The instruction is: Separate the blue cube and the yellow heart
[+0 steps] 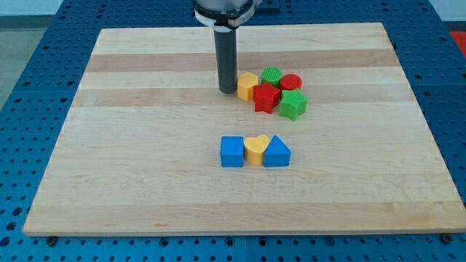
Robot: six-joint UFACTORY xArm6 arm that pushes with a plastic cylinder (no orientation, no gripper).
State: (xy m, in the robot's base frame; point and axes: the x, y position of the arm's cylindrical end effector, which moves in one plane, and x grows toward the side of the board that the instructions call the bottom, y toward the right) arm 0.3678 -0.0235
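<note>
Blue cube (232,151): touching the yellow heart (255,149); nothing separated yet.
Tip (228,90): well beyond the pair, apparently beside a yellow block (248,86).
Fingers: none, only a rod.

A pale wooden board (145,182) fills most of the view, made of long planks glued side by side, some lighter and some a warmer tan, with the grain running from the view's left to its right. The board narrows toward the view's top. It lies on a bright blue table (29,44) whose surface is covered with a regular grid of small dark holes; this blue surface shows along the left, right and bottom edges. At the top corners a strip of light grey floor or wall (22,9) appears, too blurred to tell which. The light is even and soft, with only faint shadows on the wood
</note>
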